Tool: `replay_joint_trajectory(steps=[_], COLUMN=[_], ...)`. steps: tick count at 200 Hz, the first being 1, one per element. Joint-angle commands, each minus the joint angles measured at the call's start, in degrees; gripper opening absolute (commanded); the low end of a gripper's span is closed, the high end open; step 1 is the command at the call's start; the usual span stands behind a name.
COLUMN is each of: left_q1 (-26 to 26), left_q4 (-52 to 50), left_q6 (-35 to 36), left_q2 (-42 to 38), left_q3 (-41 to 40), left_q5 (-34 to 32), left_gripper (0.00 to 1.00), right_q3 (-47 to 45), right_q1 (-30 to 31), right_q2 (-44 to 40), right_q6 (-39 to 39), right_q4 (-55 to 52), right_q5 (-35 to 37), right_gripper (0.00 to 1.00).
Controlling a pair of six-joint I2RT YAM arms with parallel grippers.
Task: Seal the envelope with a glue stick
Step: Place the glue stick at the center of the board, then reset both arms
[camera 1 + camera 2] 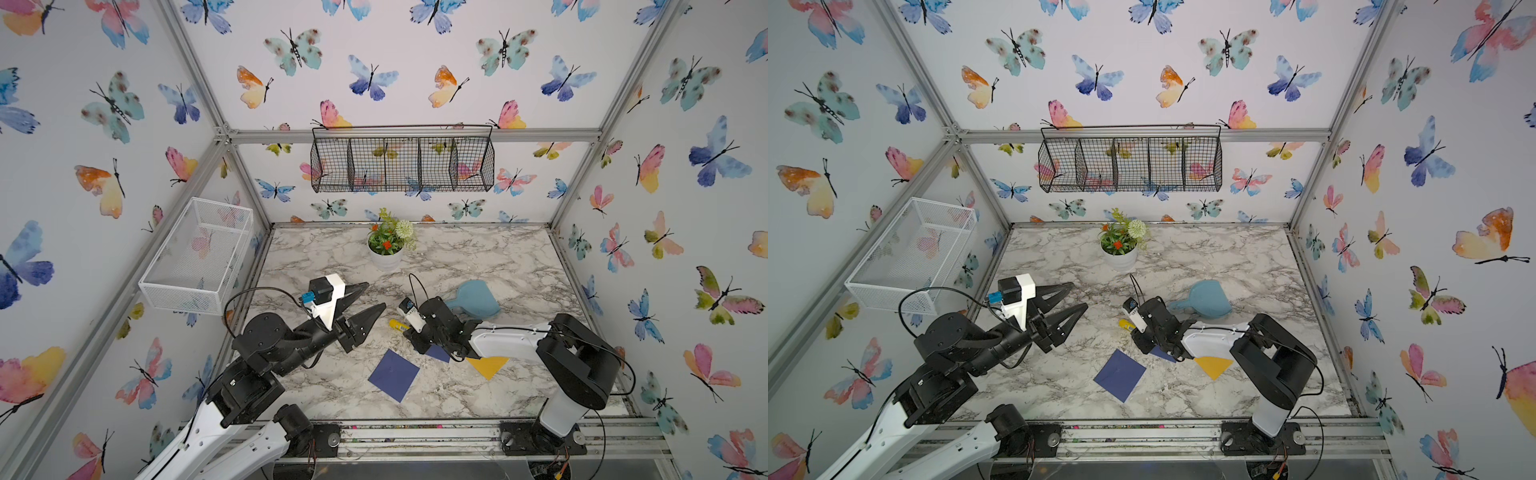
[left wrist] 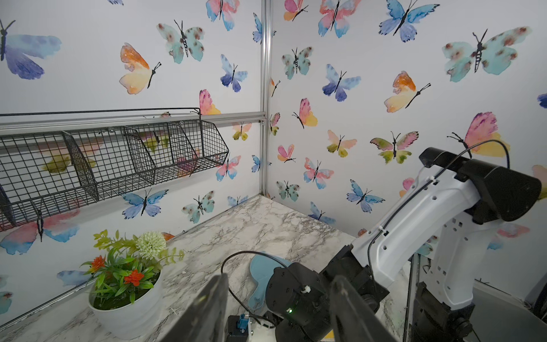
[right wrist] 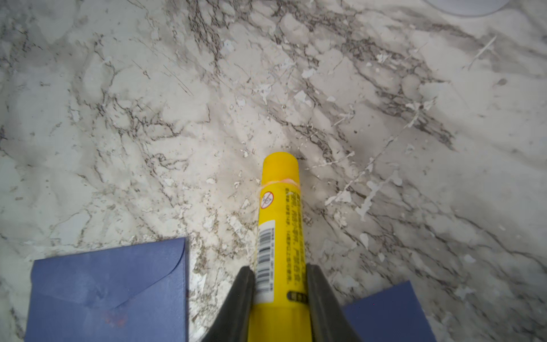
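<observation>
I judge we're late: my right claw is setting down the glue stick mid-table, its yellow cap is on, and the navy envelope on its near side shows no glue I can see. The stick's body sits between the jaws, capped end poking left toward my left claw, which hangs part open and empty
</observation>
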Motion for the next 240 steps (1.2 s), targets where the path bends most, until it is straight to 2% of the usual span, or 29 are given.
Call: replay_joint_trajectory(steps=[1,44,80,105,125,128,137,142,153,178,206,225,240], left_q1=[-0.3,-0.2,-0.2,-0.2,0.0,0.1,0.8,1.2,2.6,8.7,20.3,28.2,32.0], left_q4=[2.1,2.0,1.2,-0.4,-1.5,-1.7,-2.2,-2.4,-2.5,-1.1,2.4,6.0,9.7], left_q6=[-0.3,-0.3,-0.4,0.3,0.7,0.8,1.1,1.1,0.9,-1.0,-5.9,-9.2,-9.9], left_q2=[0.0,0.9,1.7,3.5,5.7,6.0,7.2,7.8,9.1,11.2,12.4,13.0,13.3], left_q3=[-0.5,-1.0,-1.7,-1.5,-1.7,-1.7,-1.8,-1.9,-2.3,-4.6,-9.7,-14.5,-18.6], left_q5=[1.3,-0.2,-5.5,-11.7,-18.3,-19.2,-21.1,-22.1,-24.1,-26.0,-26.0,-26.6,-27.8], left_gripper=[0.59,0.6,0.6,0.64,0.72,0.84,1.0,0.98,0.98,0.98,0.98,0.99,0.99], right_q3=[1.5,0.8,2.0,3.3,4.0,4.0,3.8,3.6,3.0,0.3,-3.1,-7.3,-11.6], right_q1=[0.0,0.0,0.0,-0.1,-1.0,-1.3,-2.1,-2.9,-4.7,-12.1,-23.0,-30.2,-35.2], right_q2=[1.5,1.7,-0.3,-3.5,-7.3,-7.9,-9.9,-11.0,-13.5,-18.8,-22.3,-24.2,-25.5], right_q6=[1.6,3.4,4.5,4.5,3.4,3.2,2.5,2.2,1.2,-0.8,-2.5,-3.0,-3.4], right_q4=[-2.3,-5.2,-4.3,-4.5,-5.9,-6.2,-6.9,-7.2,-7.9,-7.7,-6.1,-1.4,4.7], right_q5=[-0.2,-1.5,-1.3,0.5,3.5,4.2,5.7,6.8,9.2,12.8,16.5,18.2,18.1], right_gripper=[0.18,0.38,0.5,0.57,0.73,0.78,0.92,0.98,0.98,0.98,0.99,1.0,0.99])
